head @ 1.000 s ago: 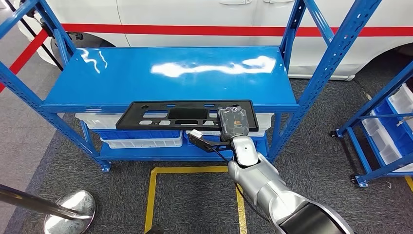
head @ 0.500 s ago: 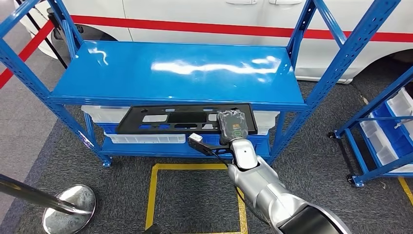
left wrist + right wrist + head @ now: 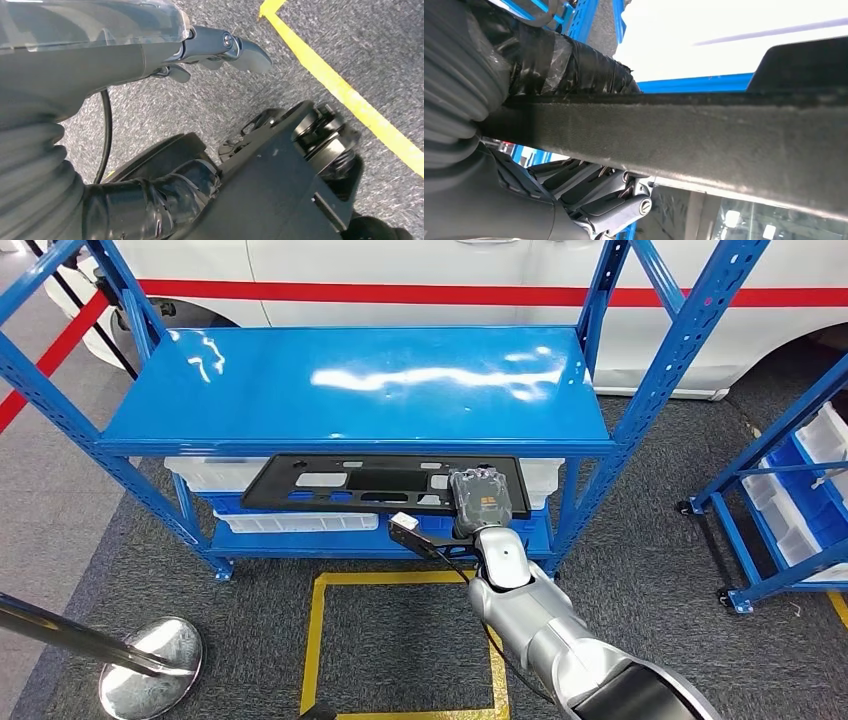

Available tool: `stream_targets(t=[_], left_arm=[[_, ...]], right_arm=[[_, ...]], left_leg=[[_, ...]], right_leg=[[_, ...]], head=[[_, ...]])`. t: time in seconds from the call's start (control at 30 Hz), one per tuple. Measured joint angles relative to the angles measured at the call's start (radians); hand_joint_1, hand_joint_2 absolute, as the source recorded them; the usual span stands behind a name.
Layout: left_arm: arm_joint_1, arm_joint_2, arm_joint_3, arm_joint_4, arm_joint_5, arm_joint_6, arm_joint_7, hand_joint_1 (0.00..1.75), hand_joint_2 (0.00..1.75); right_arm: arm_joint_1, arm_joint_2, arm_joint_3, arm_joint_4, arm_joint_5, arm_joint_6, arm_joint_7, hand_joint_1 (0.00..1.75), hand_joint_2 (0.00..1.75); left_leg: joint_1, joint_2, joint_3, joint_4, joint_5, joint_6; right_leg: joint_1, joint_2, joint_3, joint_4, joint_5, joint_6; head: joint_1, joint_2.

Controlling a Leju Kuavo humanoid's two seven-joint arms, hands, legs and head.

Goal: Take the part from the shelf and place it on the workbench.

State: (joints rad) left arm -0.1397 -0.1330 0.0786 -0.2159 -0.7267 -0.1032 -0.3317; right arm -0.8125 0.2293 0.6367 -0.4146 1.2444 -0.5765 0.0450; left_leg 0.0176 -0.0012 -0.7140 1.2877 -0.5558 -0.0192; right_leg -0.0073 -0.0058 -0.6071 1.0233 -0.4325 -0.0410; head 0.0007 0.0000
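Note:
A long flat black part (image 3: 370,483) with several cutouts hangs level in front of the blue rack, just below the front edge of its top deck (image 3: 350,380). My right hand (image 3: 482,502) grips the part at its right end, with the silver arm reaching up from below. In the right wrist view the part's dark edge (image 3: 724,145) crosses the picture, with the fingers (image 3: 609,202) curled under it. My left hand (image 3: 220,47) hangs over the grey carpet, holding nothing, its fingers apart.
White bins (image 3: 300,523) sit on the rack's lower shelf. Behind the rack stands a white car (image 3: 450,270) with a red barrier belt in front of it. A second blue rack (image 3: 800,490) is at the right. A stanchion base (image 3: 150,670) stands front left, and yellow floor tape (image 3: 400,585) lies below.
The camera has shifted a little. The part and my right hand now sit slightly lower against the rack's front edge. The grip is unchanged.

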Motion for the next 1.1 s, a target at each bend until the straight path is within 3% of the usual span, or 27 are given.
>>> stream_targets(t=[0.07,0.13,0.27,0.33,0.43,0.47,0.5,0.53,0.6,0.67,0.77,0.8,0.83,0.9,0.97,1.0,1.03,1.1], left_arm=[[-0.001,0.002,0.000,0.000,0.000,0.000,0.000,0.00,1.75],[-0.003,0.002,0.000,0.000,0.000,0.000,0.000,0.00,1.75],[-0.002,0.003,0.000,0.000,0.000,0.001,0.001,0.00,1.75],[-0.003,0.003,0.000,0.000,0.000,0.001,0.001,0.00,1.75],[-0.003,0.004,0.000,0.000,0.000,0.001,0.001,0.00,1.75],[-0.003,0.004,0.000,0.000,0.000,0.001,0.001,0.00,1.75],[-0.002,0.004,0.000,0.000,0.000,0.001,0.001,0.00,1.75],[-0.002,0.003,0.000,0.000,0.000,0.001,0.001,0.00,1.75],[-0.002,0.003,0.000,0.000,0.000,0.001,0.001,0.00,1.75],[-0.003,0.003,0.000,0.000,0.000,0.001,0.001,0.00,1.75],[-0.003,0.004,0.000,0.000,0.000,0.001,0.001,0.00,1.75],[-0.003,0.005,0.000,0.000,0.001,0.001,0.001,0.00,1.75],[-0.002,0.006,0.000,0.000,0.001,0.001,0.001,0.00,1.75],[-0.003,0.008,0.000,0.000,0.001,0.001,0.002,0.00,1.75],[-0.002,0.008,0.000,0.000,0.002,0.000,0.002,0.00,1.75],[-0.002,0.009,0.000,0.000,0.002,0.000,0.002,0.00,1.75],[-0.002,0.009,0.000,0.000,0.002,0.000,0.002,0.00,1.75],[-0.005,0.011,0.000,0.000,0.002,0.000,0.002,0.00,1.75]], right_arm=[[0.001,0.000,0.000,0.000,0.000,0.000,0.000,1.75,1.75],[0.000,0.000,0.000,0.000,0.000,-0.002,0.000,1.75,1.75],[0.001,0.000,-0.001,0.000,-0.001,-0.003,-0.001,1.75,1.75],[0.001,-0.001,-0.002,0.000,-0.002,-0.003,-0.004,1.75,1.75],[0.004,-0.003,-0.004,0.000,-0.004,-0.003,-0.010,1.75,1.75],[0.006,-0.003,-0.005,0.000,-0.004,-0.003,-0.011,1.75,1.75],[0.008,-0.004,-0.005,0.000,-0.004,-0.003,-0.012,1.75,1.75],[0.009,-0.005,-0.006,0.000,-0.004,-0.003,-0.012,1.75,1.75],[0.008,-0.006,-0.006,0.000,-0.004,-0.003,-0.012,1.75,1.75],[0.006,-0.006,-0.006,0.000,-0.004,-0.003,-0.012,1.75,1.75],[0.005,-0.006,-0.006,0.000,-0.004,-0.004,-0.013,1.75,1.75],[0.005,-0.006,-0.006,0.000,-0.004,-0.004,-0.013,1.75,1.75],[0.005,-0.006,-0.006,0.000,-0.004,-0.004,-0.013,1.75,1.75],[0.004,-0.005,-0.006,0.000,-0.004,-0.004,-0.013,1.75,1.75],[0.005,-0.005,-0.006,0.000,-0.005,-0.005,-0.014,1.75,1.75],[0.007,-0.005,-0.006,0.000,-0.005,-0.005,-0.014,1.75,1.75],[0.008,-0.005,-0.006,0.000,-0.005,-0.005,-0.014,1.75,1.75],[0.008,-0.005,-0.006,0.000,-0.006,-0.005,-0.014,1.75,1.75]], left_leg=[[0.003,0.000,0.066,-0.119,0.058,0.001],[0.001,0.000,0.123,-0.230,0.091,0.006],[-0.002,-0.002,0.128,-0.261,0.104,0.029],[0.002,0.001,0.122,-0.268,0.116,0.045],[0.000,0.003,0.105,-0.269,0.129,0.054],[0.000,0.003,0.099,-0.268,0.133,0.054],[-0.001,0.003,0.094,-0.267,0.137,0.054],[-0.001,0.002,0.090,-0.266,0.140,0.052],[-0.003,0.001,0.085,-0.265,0.146,0.047],[-0.005,0.001,0.080,-0.263,0.152,0.037],[-0.005,0.001,0.073,-0.263,0.162,0.020],[-0.006,0.001,0.067,-0.253,0.152,0.015],[-0.006,0.000,0.055,-0.226,0.127,0.010],[-0.005,0.000,0.015,-0.119,0.048,0.001],[-0.004,0.000,-0.014,-0.010,-0.012,-0.006],[-0.003,0.000,-0.007,0.004,-0.018,-0.008],[-0.003,0.000,0.020,-0.022,-0.006,-0.008],[-0.002,0.000,0.109,-0.155,0.033,-0.005]], right_leg=[[0.000,0.001,-0.004,0.008,-0.001,0.003],[0.003,0.002,-0.011,0.017,-0.001,0.012],[0.004,0.004,-0.023,0.021,0.004,0.037],[0.002,0.005,-0.043,0.070,-0.039,0.046],[0.000,0.006,-0.112,0.253,-0.146,0.054],[0.000,0.006,-0.122,0.289,-0.158,0.055],[0.000,0.006,-0.115,0.291,-0.153,0.054],[0.001,0.006,-0.087,0.251,-0.130,0.051],[0.003,0.006,-0.001,0.108,-0.077,0.040],[0.009,0.006,0.045,0.019,-0.053,0.030],[0.010,0.004,0.040,0.007,-0.039,0.019],[0.007,0.003,0.037,0.001,-0.030,0.013],[0.004,0.001,0.033,-0.004,-0.021,0.006],[0.002,0.000,0.017,-0.008,-0.005,-0.003],[0.003,-0.001,-0.005,-0.002,0.007,-0.003],[0.003,-0.001,-0.016,0.002,0.012,-0.002],[0.003,-0.001,-0.027,0.007,0.017,0.000],[0.002,0.000,-0.044,0.018,0.025,0.006]], head=[[0.000,0.000],[0.000,0.000],[0.000,0.000],[0.001,0.000],[0.001,0.000],[0.001,0.000],[0.001,0.000],[0.001,0.000],[0.001,0.000],[0.001,0.000],[0.001,0.000],[0.000,0.000],[-0.001,0.000],[-0.004,0.000],[-0.004,0.000],[-0.004,0.000],[-0.004,0.000],[-0.004,0.000]])
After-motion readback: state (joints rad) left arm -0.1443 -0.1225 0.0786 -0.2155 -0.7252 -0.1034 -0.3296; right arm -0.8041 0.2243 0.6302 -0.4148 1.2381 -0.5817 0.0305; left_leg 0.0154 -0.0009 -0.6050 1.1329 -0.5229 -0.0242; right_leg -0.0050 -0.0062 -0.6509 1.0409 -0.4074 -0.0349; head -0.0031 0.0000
